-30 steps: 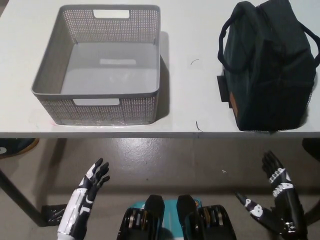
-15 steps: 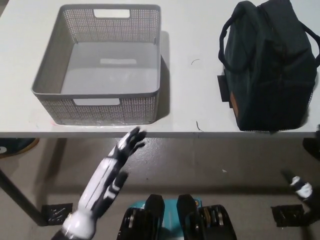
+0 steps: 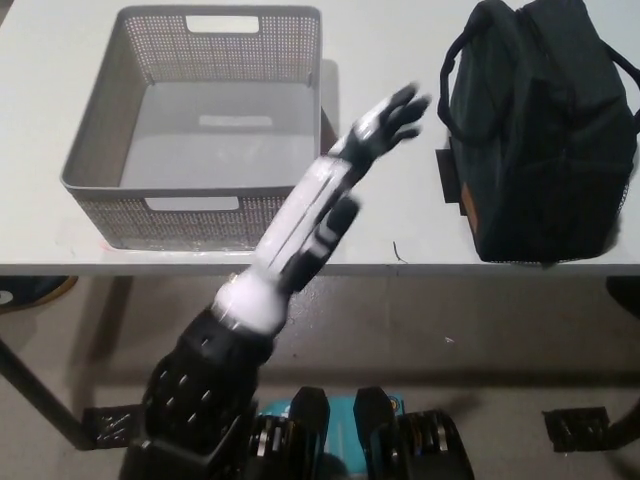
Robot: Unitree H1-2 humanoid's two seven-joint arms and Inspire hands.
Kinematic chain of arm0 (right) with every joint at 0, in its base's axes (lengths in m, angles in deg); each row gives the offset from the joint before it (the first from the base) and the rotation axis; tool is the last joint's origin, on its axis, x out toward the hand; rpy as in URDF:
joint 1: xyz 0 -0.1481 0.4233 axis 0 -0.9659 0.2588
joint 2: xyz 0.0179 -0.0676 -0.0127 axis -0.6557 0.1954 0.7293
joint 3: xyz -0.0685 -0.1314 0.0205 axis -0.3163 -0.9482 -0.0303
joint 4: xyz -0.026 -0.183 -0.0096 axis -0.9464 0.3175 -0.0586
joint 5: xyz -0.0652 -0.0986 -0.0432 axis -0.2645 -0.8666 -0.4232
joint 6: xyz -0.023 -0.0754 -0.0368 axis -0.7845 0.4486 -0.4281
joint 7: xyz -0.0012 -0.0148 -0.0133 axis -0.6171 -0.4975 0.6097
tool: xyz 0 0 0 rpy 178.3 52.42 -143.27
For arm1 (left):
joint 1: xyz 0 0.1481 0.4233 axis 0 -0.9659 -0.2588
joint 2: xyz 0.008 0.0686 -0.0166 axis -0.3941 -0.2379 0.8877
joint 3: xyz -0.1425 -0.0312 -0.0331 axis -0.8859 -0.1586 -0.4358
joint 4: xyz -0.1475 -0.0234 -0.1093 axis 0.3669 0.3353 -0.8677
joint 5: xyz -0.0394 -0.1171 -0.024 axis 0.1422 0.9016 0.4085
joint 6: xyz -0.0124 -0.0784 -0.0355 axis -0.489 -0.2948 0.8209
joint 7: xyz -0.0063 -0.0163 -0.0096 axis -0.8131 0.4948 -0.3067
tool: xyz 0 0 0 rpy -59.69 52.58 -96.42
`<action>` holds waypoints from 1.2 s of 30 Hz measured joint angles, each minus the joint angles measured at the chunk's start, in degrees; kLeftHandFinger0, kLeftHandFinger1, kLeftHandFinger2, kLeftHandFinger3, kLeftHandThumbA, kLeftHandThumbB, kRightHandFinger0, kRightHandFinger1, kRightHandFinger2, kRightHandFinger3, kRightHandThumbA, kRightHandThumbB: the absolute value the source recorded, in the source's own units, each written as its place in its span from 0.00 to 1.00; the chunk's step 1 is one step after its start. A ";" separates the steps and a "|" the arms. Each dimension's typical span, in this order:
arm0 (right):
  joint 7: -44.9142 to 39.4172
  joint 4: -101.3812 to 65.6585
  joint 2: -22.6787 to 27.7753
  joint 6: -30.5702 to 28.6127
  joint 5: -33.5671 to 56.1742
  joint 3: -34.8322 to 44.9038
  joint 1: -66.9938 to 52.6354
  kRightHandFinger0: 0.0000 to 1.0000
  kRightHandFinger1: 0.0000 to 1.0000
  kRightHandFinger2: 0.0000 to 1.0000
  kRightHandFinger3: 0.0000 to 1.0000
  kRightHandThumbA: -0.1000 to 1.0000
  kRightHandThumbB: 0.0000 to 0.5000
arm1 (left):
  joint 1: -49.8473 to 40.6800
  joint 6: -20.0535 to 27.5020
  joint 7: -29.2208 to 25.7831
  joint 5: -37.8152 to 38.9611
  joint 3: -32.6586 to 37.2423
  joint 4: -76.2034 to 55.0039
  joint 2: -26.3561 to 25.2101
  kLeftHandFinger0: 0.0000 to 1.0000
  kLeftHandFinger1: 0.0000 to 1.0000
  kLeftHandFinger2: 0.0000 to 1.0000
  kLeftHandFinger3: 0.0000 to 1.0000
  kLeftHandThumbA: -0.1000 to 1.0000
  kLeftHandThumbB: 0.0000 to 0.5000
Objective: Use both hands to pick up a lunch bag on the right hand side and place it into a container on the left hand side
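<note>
L hand (image 3: 330,195) is now reaching up and across over the table (image 3: 380,180), vs. half a sec ago when it was hanging below the table edge w/ fingertips just at the rim. It's stretching diagonally from lower left toward upper right, fingertips (image 3: 405,105) ending near the lunch bag (image 3: 535,140) but not touching it. Fingers are spread, slightly blurred, holding nothing. The forearm is passing just beside the right front corner of the container (image 3: 195,125), overlapping its wall in view.

R hand isn't showing in view now; a sec ago it was low at the bottom right, and half a sec ago only a bit of it was visible there.

Lunch bag is sitting in the same spot, on the right side of the table, near the front edge. Dark green, boxy, upright, long axis running front-to-back, away from the robot. Its carry strap (image 3: 455,85) is looping out on the side facing the container.

Container is grey, perforated, sitting at table left, unchanged, nothing in it.
</note>
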 measured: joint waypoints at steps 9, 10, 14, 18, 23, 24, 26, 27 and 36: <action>0.86 2.68 0.40 5.68 1.03 0.20 4.93 1.00 1.00 1.00 1.00 1.00 0.33 | 7.88 -2.00 -3.74 -4.43 -1.08 14.41 7.51 1.00 1.00 1.00 1.00 1.00 0.63; 0.74 4.03 0.80 6.55 1.15 -0.01 6.27 1.00 1.00 1.00 1.00 1.00 0.35 | 8.61 -1.64 -4.75 -4.63 -1.64 17.82 8.67 1.00 1.00 1.00 1.00 1.00 0.61; 0.02 8.45 2.42 7.93 1.47 -0.68 9.93 1.00 1.00 1.00 1.00 1.00 0.36 | 10.21 -0.56 -7.07 -4.92 -3.55 26.14 11.61 1.00 1.00 1.00 1.00 1.00 0.64; -1.08 15.15 4.69 9.38 2.02 -1.67 14.51 1.00 1.00 1.00 1.00 1.00 0.37 | 13.54 -1.06 -8.44 -1.61 -8.98 34.20 15.41 1.00 1.00 1.00 1.00 1.00 0.61; -2.26 19.99 5.79 10.12 3.09 -2.03 17.74 1.00 1.00 1.00 1.00 1.00 0.35 | 18.06 -2.58 -8.67 3.55 -14.45 39.29 17.99 1.00 1.00 1.00 1.00 1.00 0.66; -2.55 20.90 5.87 10.18 3.40 -2.04 18.11 1.00 1.00 1.00 1.00 1.00 0.37 | 18.74 -2.94 -8.76 4.66 -15.16 40.01 18.22 1.00 1.00 1.00 1.00 1.00 0.65; -2.96 22.14 5.96 10.22 3.70 -2.04 18.54 1.00 1.00 1.00 1.00 1.00 0.41 | 19.56 -3.12 -8.98 5.87 -16.18 41.43 18.46 1.00 1.00 1.00 1.00 1.00 0.62; -3.17 23.16 6.04 10.23 3.94 -2.02 18.86 1.00 1.00 1.00 1.00 1.00 0.41 | 20.11 -3.19 -9.24 6.69 -16.75 42.59 18.50 1.00 1.00 1.00 1.00 1.00 0.60; -4.38 27.45 6.08 10.35 7.05 -1.41 20.35 1.00 1.00 1.00 1.00 1.00 0.41 | 20.82 -2.82 -10.37 7.97 -17.46 46.64 18.35 1.00 1.00 1.00 1.00 1.00 0.60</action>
